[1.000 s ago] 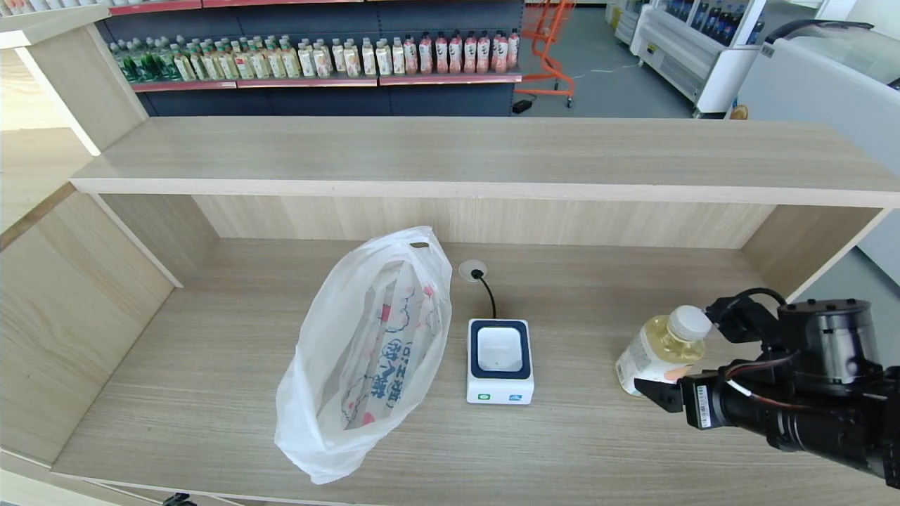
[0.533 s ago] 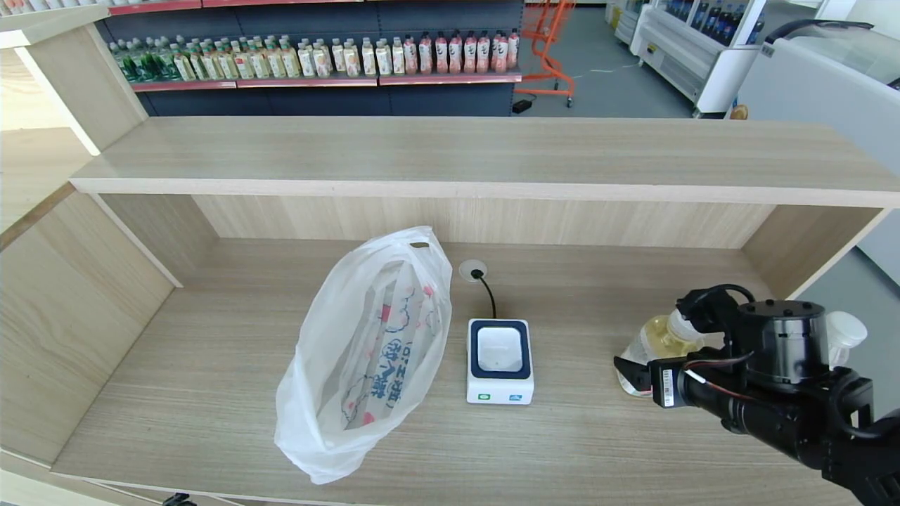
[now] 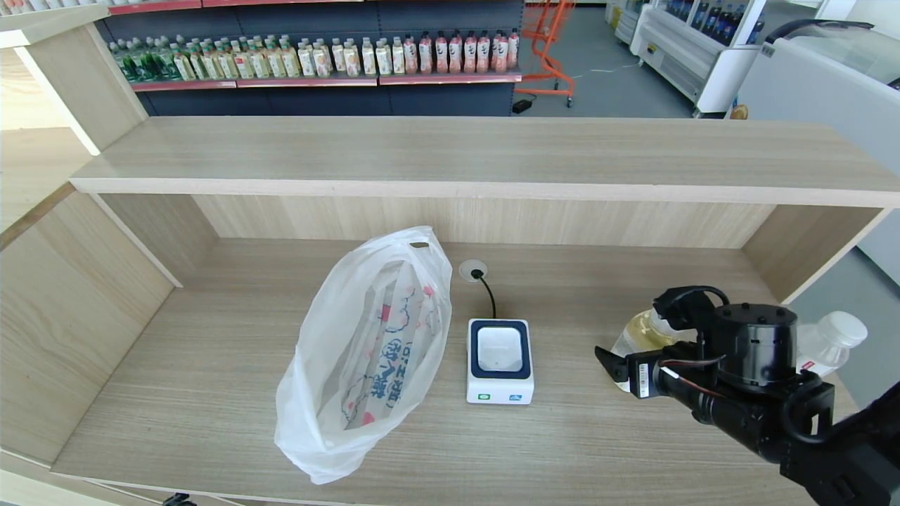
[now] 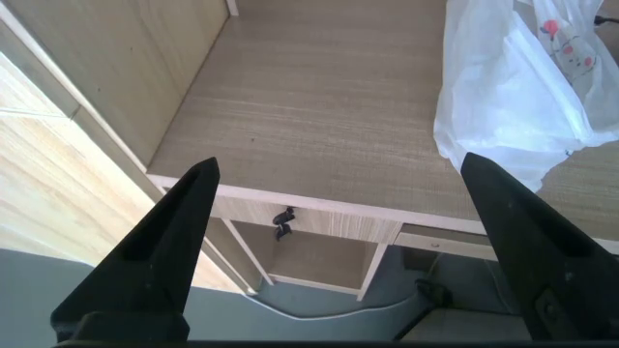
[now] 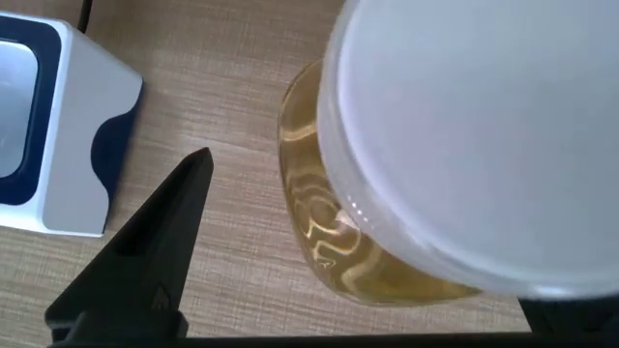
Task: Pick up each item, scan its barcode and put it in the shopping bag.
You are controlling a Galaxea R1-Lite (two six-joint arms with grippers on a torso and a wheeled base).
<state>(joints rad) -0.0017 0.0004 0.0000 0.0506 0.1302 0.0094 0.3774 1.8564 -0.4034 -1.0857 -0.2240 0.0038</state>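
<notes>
A bottle of yellow drink (image 3: 635, 333) stands upright on the right side of the counter, its white cap (image 5: 474, 145) close under the right wrist camera. My right gripper (image 3: 628, 353) is open and straddles this bottle, one finger (image 5: 145, 261) on the scanner side and the other at the far side. The white scanner (image 3: 499, 360) sits mid-counter. Left of it lies the white shopping bag (image 3: 365, 351), mouth open, with print on the bag itself. My left gripper (image 4: 338, 166) is open with nothing in it, past the counter's front edge near the bag (image 4: 513, 87).
A clear bottle with a white cap (image 3: 830, 339) stands at the counter's right end, behind my right arm. The scanner's black cable (image 3: 486, 292) runs to a grommet at the back. A raised shelf (image 3: 450, 151) and side walls enclose the counter.
My right arm has moved left over the yellow bottle, hiding its cap in the head view. The clear bottle behind the arm has come into sight.
</notes>
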